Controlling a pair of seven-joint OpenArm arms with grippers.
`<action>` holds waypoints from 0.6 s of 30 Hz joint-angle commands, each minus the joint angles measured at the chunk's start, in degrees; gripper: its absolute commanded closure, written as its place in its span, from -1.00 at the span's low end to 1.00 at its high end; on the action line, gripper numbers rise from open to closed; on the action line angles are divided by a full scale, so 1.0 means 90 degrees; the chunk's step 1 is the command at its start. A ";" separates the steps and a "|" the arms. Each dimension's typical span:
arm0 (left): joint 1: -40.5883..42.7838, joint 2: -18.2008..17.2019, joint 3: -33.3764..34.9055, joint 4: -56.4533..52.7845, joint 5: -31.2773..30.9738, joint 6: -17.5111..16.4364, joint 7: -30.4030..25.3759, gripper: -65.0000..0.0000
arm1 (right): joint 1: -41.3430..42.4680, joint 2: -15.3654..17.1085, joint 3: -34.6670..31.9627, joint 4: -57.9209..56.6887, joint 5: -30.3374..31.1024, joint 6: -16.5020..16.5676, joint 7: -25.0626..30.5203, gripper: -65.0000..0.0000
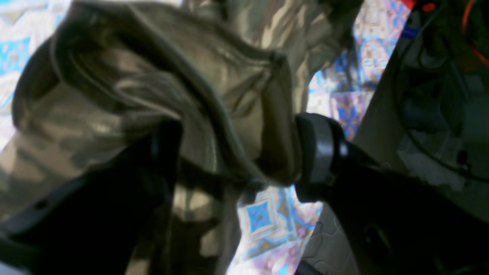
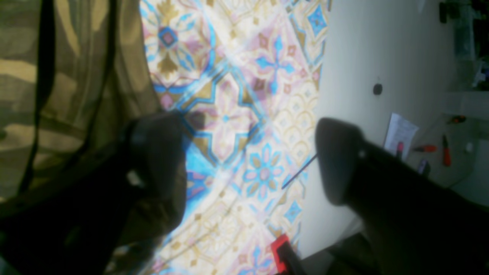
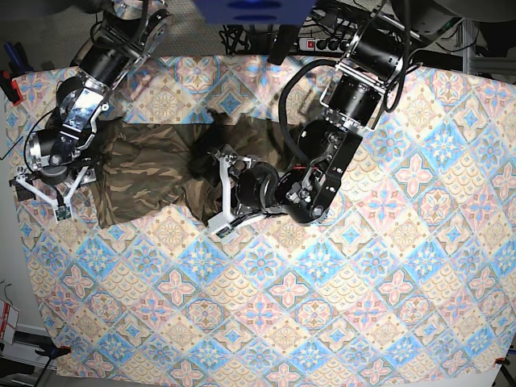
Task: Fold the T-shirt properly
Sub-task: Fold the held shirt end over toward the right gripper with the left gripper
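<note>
In the left wrist view, the left end effector (image 1: pixel 237 152) has its two dark fingers set apart, and a thick bunch of the T-shirt (image 1: pixel 160 88) fills the space between them. The cloth touches the right finger and hangs over the left one. The picture is blurred, so I cannot tell if the fingers press the cloth or only stand around it. Under the shirt the patterned cloth (image 1: pixel 267 217) is visible.

In the right wrist view, the right end effector (image 2: pixel 248 160) is open wide. Between its fingers only the patterned cloth shows, so it holds nothing. The T-shirt lies just beside the left finger, at the left edge of the picture. Further right the cloth ends and a pale floor (image 2: pixel 363 49) with small tools begins.

In the base view, the T-shirt lies near the far left corner of the desk (image 3: pixel 403 266), on the patterned cloth. It forms a rough band, flat on its left part and crumpled on its right part, where the left end effector stands over it. The right end effector is at the left end of the shirt.

My judgement: some first folding seems done, because the shirt looks narrow, but the right part is still bunched. Smoothing and more folds remain, so the task is perhaps in its middle.
</note>
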 commanded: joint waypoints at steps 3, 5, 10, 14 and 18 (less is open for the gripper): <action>-0.0178 0.0347 -0.0009 0.0129 -0.0144 -0.0368 -0.0116 -0.16 | 0.0107 0.0087 -0.0008 0.0090 0.0001 -0.0061 0.0105 -0.81; -0.0256 0.0533 -0.0009 0.0100 -0.0154 -0.0661 -0.0116 -0.17 | 0.0107 0.0097 -0.0008 0.0090 0.0001 -0.0061 0.0105 -0.81; -0.0344 0.0727 -0.0009 0.0012 -0.0135 -0.1305 -0.0116 -0.17 | 0.0107 0.0097 -0.0008 0.0110 0.0001 -0.0061 0.0105 -0.81; -0.0354 0.0727 -0.0019 0.0012 -0.0125 -0.1344 -0.0126 -0.16 | 0.0107 0.0097 -0.0008 0.0139 0.0001 -0.0061 0.0105 -0.81; -0.0549 0.0727 -0.0038 0.0032 -0.0105 -0.1325 -0.0116 -0.15 | 0.0107 0.0107 -0.0008 0.0149 0.0001 -0.0061 0.0105 -0.81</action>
